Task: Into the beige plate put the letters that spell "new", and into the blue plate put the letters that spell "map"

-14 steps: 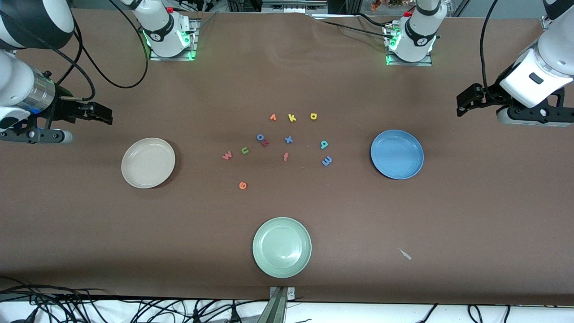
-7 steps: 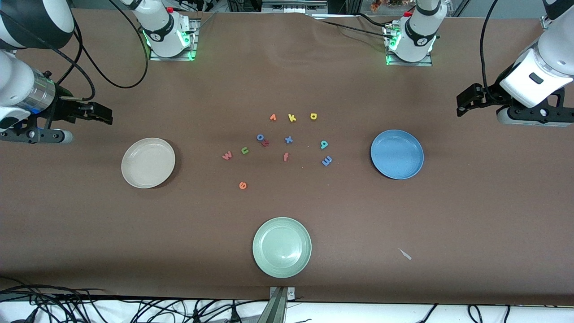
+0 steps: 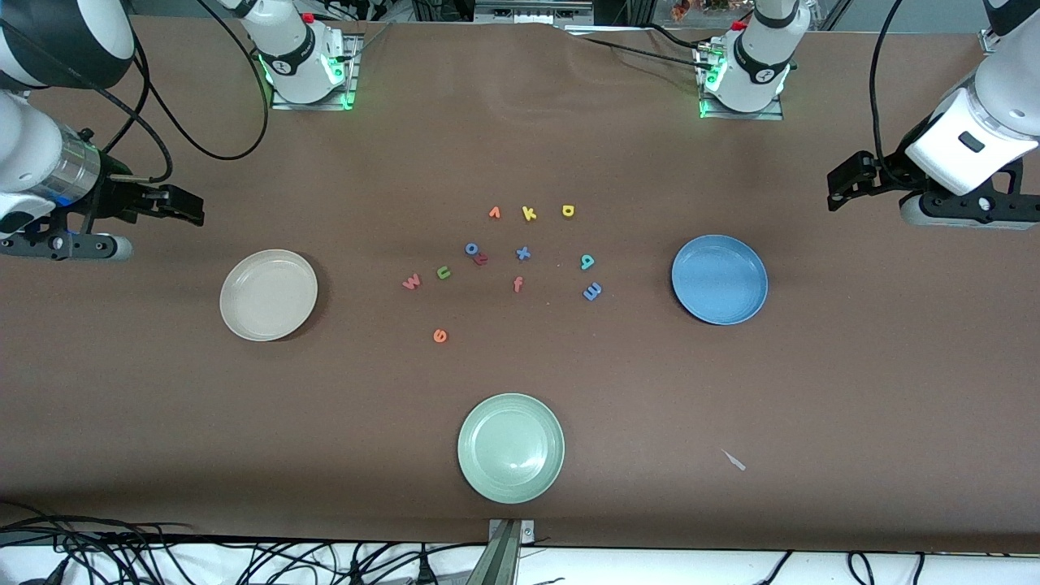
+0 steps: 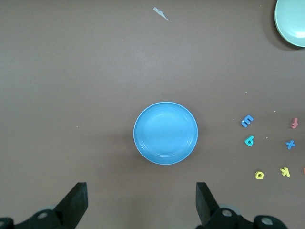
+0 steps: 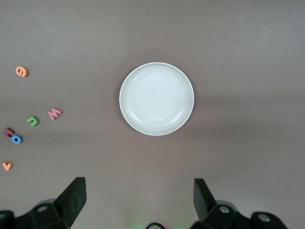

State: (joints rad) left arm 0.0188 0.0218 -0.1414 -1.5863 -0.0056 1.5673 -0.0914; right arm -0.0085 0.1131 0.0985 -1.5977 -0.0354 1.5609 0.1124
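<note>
In the middle of the table lie the pinkish-red w (image 3: 412,282), green n (image 3: 444,272) and orange e (image 3: 439,335). The light-blue m (image 3: 592,291), teal p (image 3: 587,261) and yellow a (image 3: 568,211) lie closer to the blue plate (image 3: 719,279). The beige plate (image 3: 268,294) sits toward the right arm's end. Both plates hold nothing. My left gripper (image 3: 843,185) hangs open and empty beside the blue plate (image 4: 165,133). My right gripper (image 3: 177,208) hangs open and empty beside the beige plate (image 5: 156,98).
A pale green plate (image 3: 510,448) sits near the front edge. Among the task letters lie an orange v (image 3: 494,213), yellow k (image 3: 529,214), blue o (image 3: 471,249), red z (image 3: 481,259), blue x (image 3: 523,253) and pinkish-red f (image 3: 517,283). A small pale scrap (image 3: 734,460) lies beside the green plate.
</note>
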